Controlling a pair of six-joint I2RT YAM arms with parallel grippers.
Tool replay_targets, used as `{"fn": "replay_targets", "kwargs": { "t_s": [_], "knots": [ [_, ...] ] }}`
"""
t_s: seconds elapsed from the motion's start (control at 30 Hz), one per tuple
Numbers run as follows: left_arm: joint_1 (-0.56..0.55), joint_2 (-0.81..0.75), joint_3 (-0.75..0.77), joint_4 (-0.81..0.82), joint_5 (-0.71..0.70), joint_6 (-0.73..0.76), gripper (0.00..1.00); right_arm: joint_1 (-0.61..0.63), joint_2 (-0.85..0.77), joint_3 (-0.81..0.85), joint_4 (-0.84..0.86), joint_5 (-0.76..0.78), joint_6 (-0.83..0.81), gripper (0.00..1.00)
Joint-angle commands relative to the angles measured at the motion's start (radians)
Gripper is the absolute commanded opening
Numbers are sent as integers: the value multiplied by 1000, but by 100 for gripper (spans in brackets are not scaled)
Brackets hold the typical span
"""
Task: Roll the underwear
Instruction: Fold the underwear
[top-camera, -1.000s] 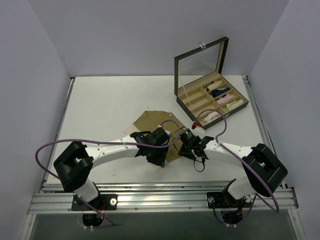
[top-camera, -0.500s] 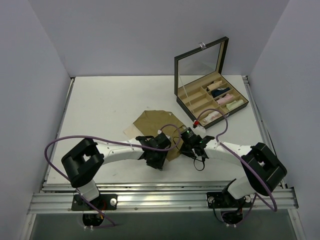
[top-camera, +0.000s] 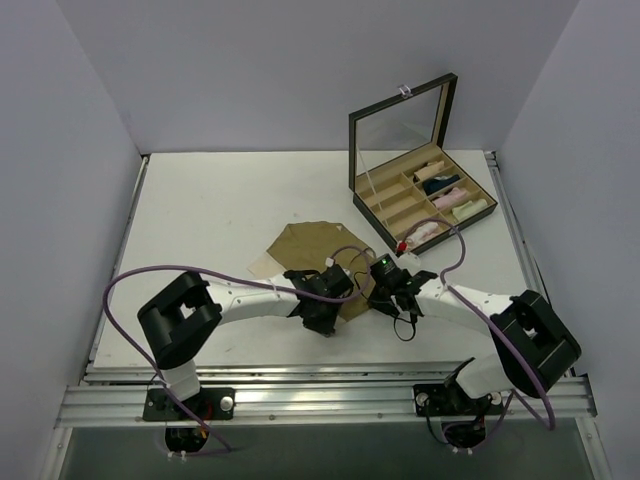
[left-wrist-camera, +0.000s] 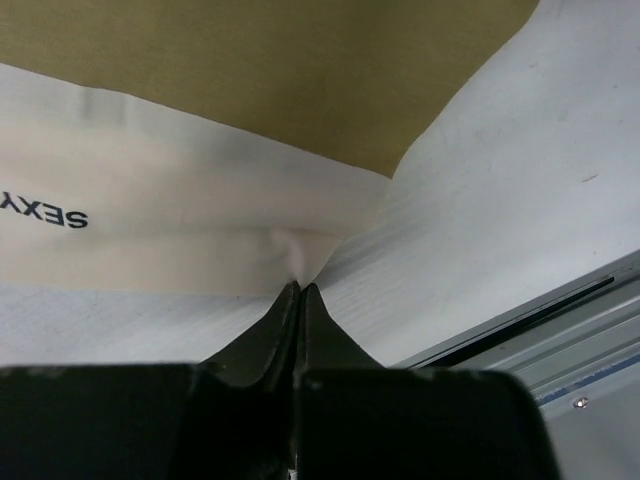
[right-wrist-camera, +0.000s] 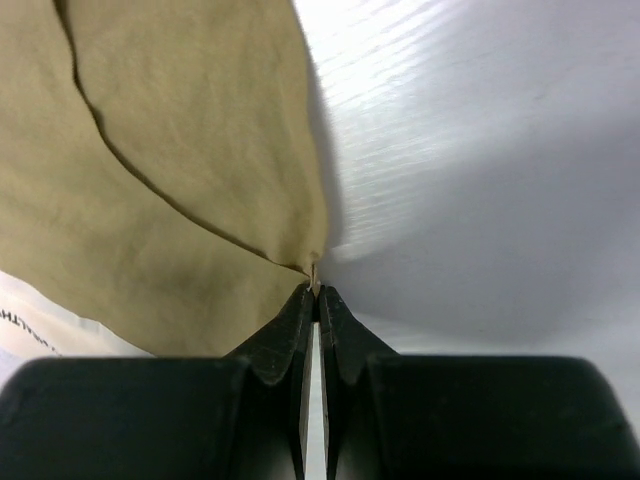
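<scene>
The tan-beige underwear lies spread flat on the white table, with its paler band, printed in black letters, along one side. My left gripper is shut on a corner of that pale band, and the cloth puckers at the tips. In the top view the left gripper is at the cloth's near edge. My right gripper is shut on a thin corner of the tan cloth, just to the right in the top view. Both arms hide the cloth's near part from above.
An open dark box with a mirrored lid stands at the back right, its compartments holding several rolled cloths, including a pinkish-white one. The table's near metal rail runs close in front of the left gripper. Purple cables loop over both arms.
Both grippers have shut on the underwear's near edge, the right first, then the left. The left arm's elbow has swung right and its wrist has dropped to the cloth.
</scene>
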Motion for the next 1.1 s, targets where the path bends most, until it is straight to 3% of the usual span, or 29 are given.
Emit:
{"fn": "replay_targets", "kwargs": {
  "t_s": [0.0,0.23,0.47,0.73,1.07],
  "knots": [
    [-32,18,54,-54,11,20,2,-31,-36,-5,-145,65,-13,0],
    [-34,-73,128,-89,233,-30,2,-56,-139,73,-335,154,-65,0],
    [-3,-110,157,-157,249,-21,2,-53,-86,245,-378,223,-117,0],
    [254,-154,116,-171,324,-39,2,-45,173,550,-372,223,-239,0],
    [488,-125,149,-263,328,-9,2,-5,445,883,-415,175,-303,0]
  ]
}}
